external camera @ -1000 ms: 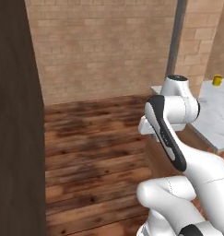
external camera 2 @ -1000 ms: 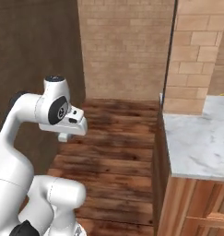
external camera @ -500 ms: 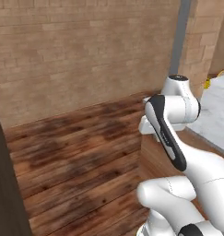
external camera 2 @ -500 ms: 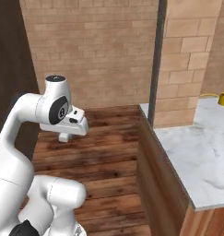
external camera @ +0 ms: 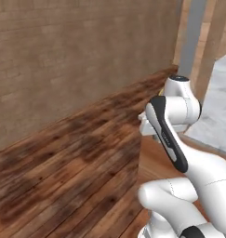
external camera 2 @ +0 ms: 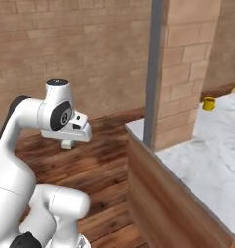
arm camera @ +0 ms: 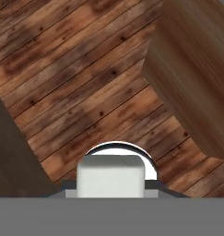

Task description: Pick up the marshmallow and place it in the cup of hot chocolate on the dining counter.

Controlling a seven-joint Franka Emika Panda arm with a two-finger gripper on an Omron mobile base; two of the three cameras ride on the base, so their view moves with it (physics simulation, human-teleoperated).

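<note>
Gripping the off-white cube marshmallow [arm camera: 110,175], end effector [external camera 2: 66,144] hangs over wood planks [external camera 2: 102,160]; marble dining counter [external camera 2: 206,160] beside.

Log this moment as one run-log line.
gripper: shut on marshmallow | arm: over wood floor | cup: on counter, far right

marshmallow [arm camera: 110,175]: off-white, seen right at the gripper | cup of hot chocolate [external camera 2: 209,103]: yellow-orange | dining counter [external camera 2: 206,160]: white-grey marble, brown wood base | floor [arm camera: 76,87]: dark-streaked brown planks below gripper
</note>
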